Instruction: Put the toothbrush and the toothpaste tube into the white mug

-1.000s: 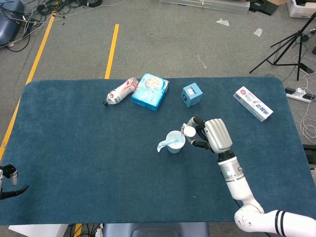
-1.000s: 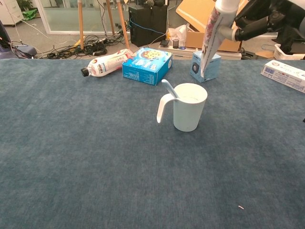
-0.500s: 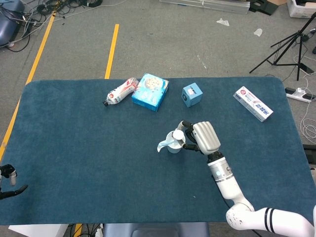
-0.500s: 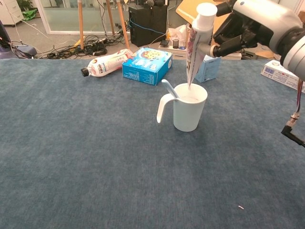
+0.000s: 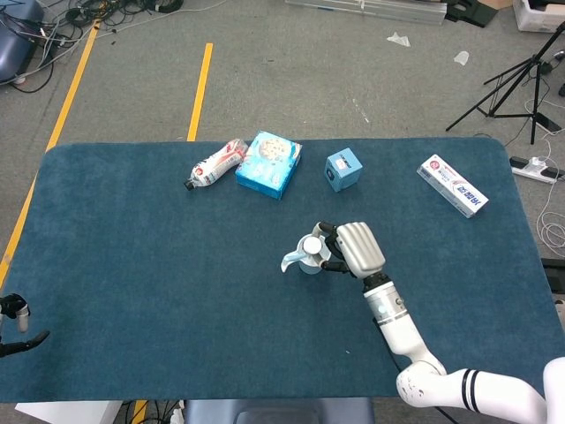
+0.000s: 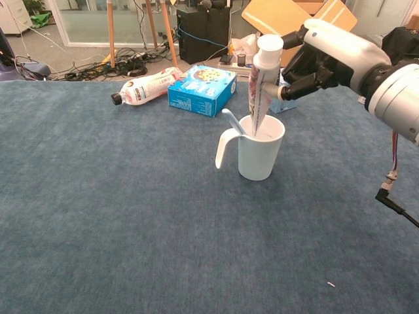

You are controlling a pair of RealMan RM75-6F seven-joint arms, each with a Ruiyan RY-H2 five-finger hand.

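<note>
Blue carpet covers the bench [image 6: 98, 229], bare at its near edge. At the head view's lower left corner the left hand [image 5: 13, 314] barely shows, but its fingers can be seen to be apart.

Mid-bench stands the mug [image 6: 259, 148], handle toward the robot's left, with the toothbrush [image 6: 232, 122] leaning out over the rim on that side. The right hand [image 6: 324, 55] hovers just above and to the right, its fingers clamped on the tube [image 6: 260, 85] just under the white cap. The tube hangs cap up, a little tilted, its flat tail already below the rim; it looks partway in, not yet let go.

The risk, judged from this: the tube is taller than the mug, so released at this tilt it could tip out over the rim or knock the brush loose, and a hand pulling away sideways could drag the light mug over.

Farther back lie a bottle [image 6: 147, 86] on its side, a blue box [image 6: 201, 89] beside it, a small blue carton [image 5: 342, 168] behind the tube, and a long white box [image 5: 452, 185] at far right.
</note>
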